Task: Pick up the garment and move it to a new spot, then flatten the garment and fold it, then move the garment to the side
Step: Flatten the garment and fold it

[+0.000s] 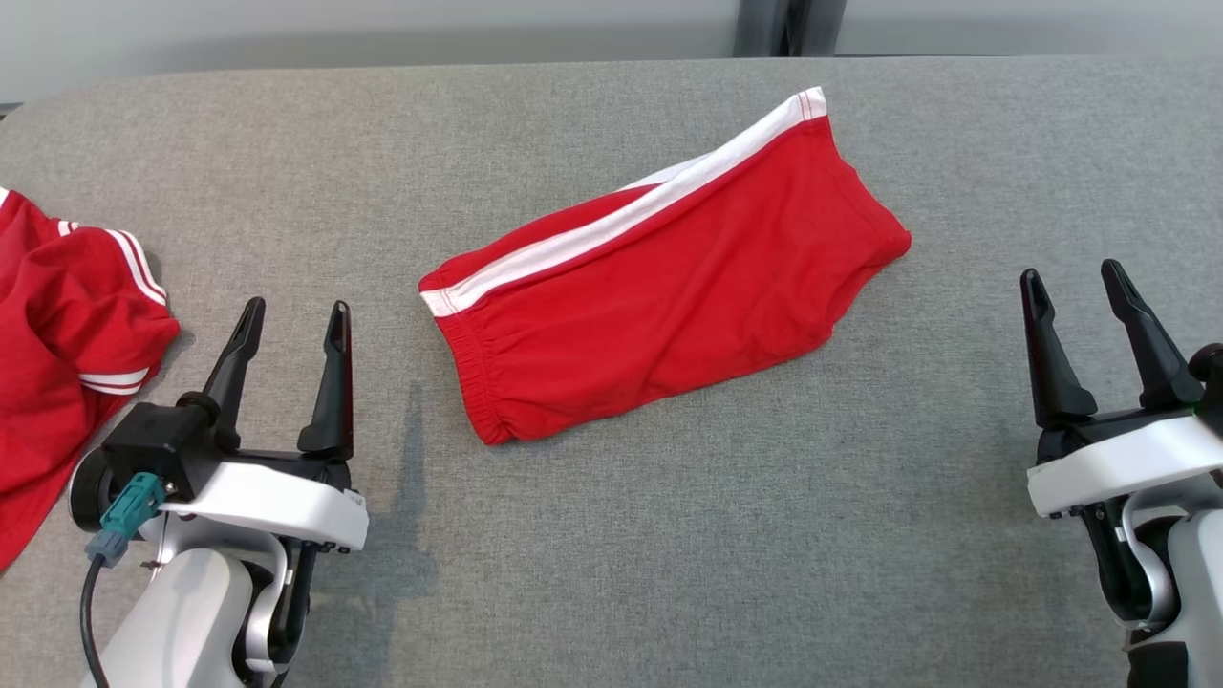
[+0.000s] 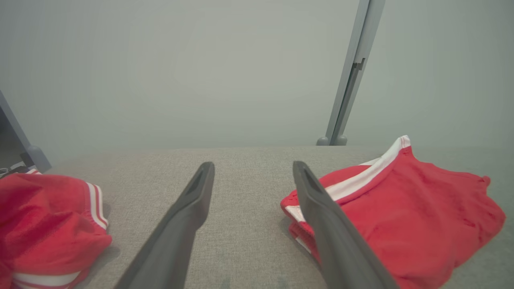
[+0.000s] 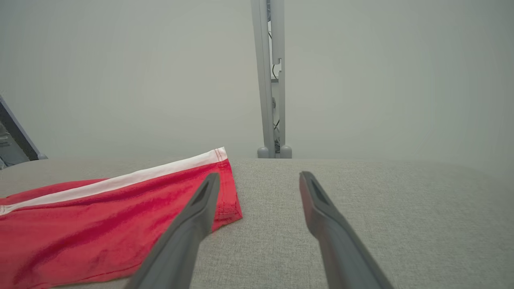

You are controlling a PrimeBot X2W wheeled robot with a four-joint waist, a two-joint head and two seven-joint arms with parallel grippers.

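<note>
A red garment (image 1: 669,277), a pair of shorts with a white side stripe, lies folded flat and slanted in the middle of the grey fabric surface (image 1: 669,554). My left gripper (image 1: 296,308) hovers open to its lower left, nothing between the fingers; in the left wrist view the garment (image 2: 401,216) lies right of the open left gripper (image 2: 253,165). Off to the garment's right, my right gripper (image 1: 1071,272) is open and empty. In the right wrist view the garment's hem end (image 3: 100,224) lies left of the open right gripper (image 3: 259,175).
A second red garment (image 1: 57,325) with white stripes lies crumpled at the surface's left edge, close to my left arm, also in the left wrist view (image 2: 44,216). A grey post (image 1: 788,27) stands behind the far edge. A pale wall backs the surface.
</note>
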